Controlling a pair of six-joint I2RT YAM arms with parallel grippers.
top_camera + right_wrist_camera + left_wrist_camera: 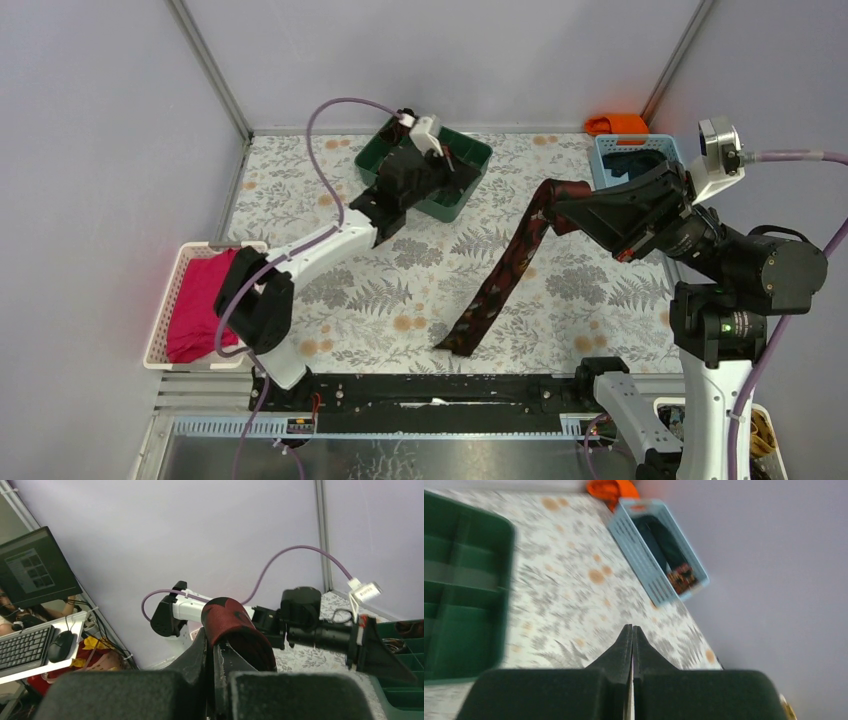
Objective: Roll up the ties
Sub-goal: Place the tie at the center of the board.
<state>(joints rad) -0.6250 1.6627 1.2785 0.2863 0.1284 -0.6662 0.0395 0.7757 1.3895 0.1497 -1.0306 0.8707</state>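
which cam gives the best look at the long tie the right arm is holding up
Top external: it shows the whole tie, from the right gripper down to its end on the table. The right wrist view shows only its pinched, folded end. The left wrist view misses it.

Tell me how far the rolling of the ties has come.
Done: no finished roll shows clearly. In hand: the right gripper is shut on one end of the dark maroon patterned fabric necktie, lifted, its other end on the floral table. The left gripper is shut, empty, near the green plastic tray. Left: the rolling itself.
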